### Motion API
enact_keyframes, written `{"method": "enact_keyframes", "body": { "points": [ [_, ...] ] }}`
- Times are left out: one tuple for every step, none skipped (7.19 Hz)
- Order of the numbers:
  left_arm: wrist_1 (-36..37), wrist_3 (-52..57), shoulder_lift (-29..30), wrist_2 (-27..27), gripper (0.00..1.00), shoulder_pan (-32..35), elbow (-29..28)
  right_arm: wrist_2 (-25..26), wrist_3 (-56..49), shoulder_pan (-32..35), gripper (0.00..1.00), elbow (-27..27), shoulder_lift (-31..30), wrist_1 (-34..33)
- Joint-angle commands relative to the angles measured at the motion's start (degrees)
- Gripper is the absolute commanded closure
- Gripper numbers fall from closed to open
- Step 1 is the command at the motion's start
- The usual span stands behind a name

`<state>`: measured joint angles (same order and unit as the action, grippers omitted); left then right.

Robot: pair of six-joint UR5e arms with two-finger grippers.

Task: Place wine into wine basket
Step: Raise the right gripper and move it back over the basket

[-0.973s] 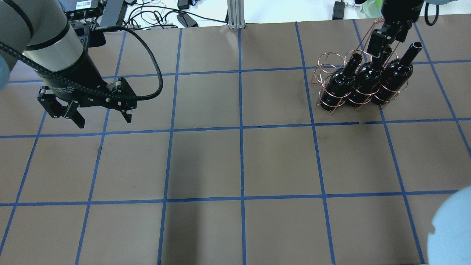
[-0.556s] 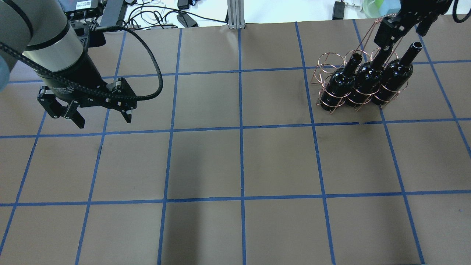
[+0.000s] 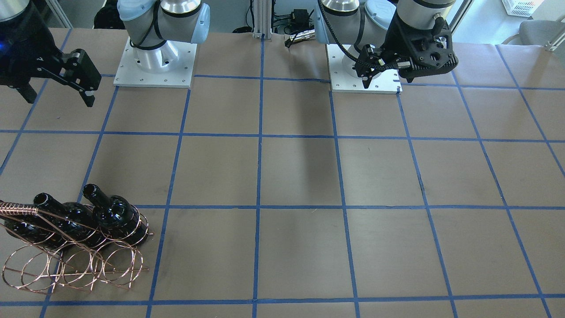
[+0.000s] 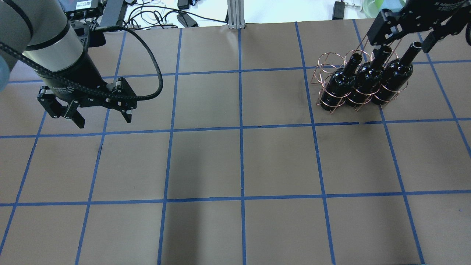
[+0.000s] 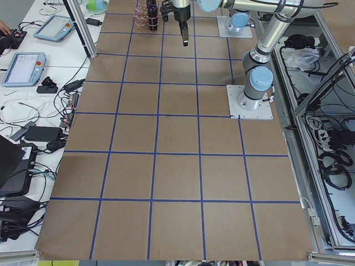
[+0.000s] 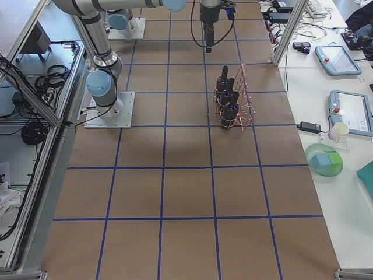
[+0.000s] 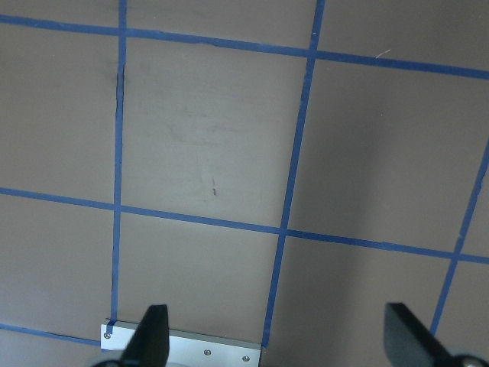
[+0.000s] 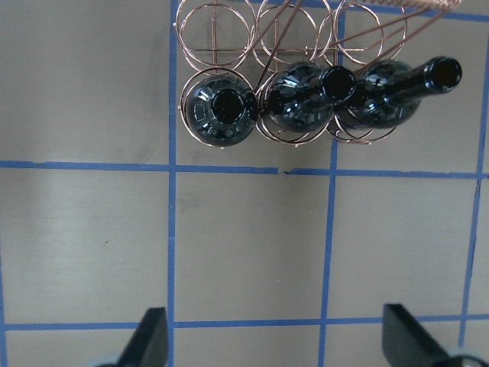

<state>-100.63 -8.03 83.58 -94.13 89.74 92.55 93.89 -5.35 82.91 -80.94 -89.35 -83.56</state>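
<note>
Three glossy near-black wine bottles (image 4: 338, 86) (image 4: 366, 82) (image 4: 393, 77) stand tilted in one row of the copper wire basket (image 4: 319, 70) at the table's far right. The right wrist view shows them from above (image 8: 221, 111) in the basket (image 8: 218, 30), whose far row of loops is empty. My right gripper (image 4: 403, 40) hangs open and empty above and behind the bottle necks, touching nothing; it also shows in the front view (image 3: 60, 99). My left gripper (image 4: 103, 121) is open and empty over bare table at the left.
The basket's coiled handle (image 3: 17, 208) leans over the bottles. Two arm base plates (image 3: 154, 66) (image 3: 364, 75) sit at the robot's edge. Cables, devices and an aluminium post (image 4: 235, 14) lie beyond the far edge, and a green bowl (image 4: 371, 7) at the far right.
My right gripper has lifted off the middle bottle's neck, moved up and to the right, and its fingers are still wide open. The bottles stay in the basket. The left arm has not moved.
</note>
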Motion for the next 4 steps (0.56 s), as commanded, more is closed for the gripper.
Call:
{"method": "enact_keyframes", "body": {
  "points": [
    [0.09,0.03,0.00,0.00,0.00,0.00,0.00,-0.82,6.30,3.55,0.00,-0.97,-1.35,0.50],
    [0.09,0.03,0.00,0.00,0.00,0.00,0.00,-0.81,11.27,6.10,0.00,-2.71,-1.01,0.33],
    [0.09,0.03,0.00,0.00,0.00,0.00,0.00,-0.64,15.50,9.52,0.00,-5.52,-1.26,-1.85],
    [0.00,0.03,0.00,0.00,0.00,0.00,0.00,-0.64,16.41,10.60,0.00,-6.24,-1.35,-3.35]
  ]
}}
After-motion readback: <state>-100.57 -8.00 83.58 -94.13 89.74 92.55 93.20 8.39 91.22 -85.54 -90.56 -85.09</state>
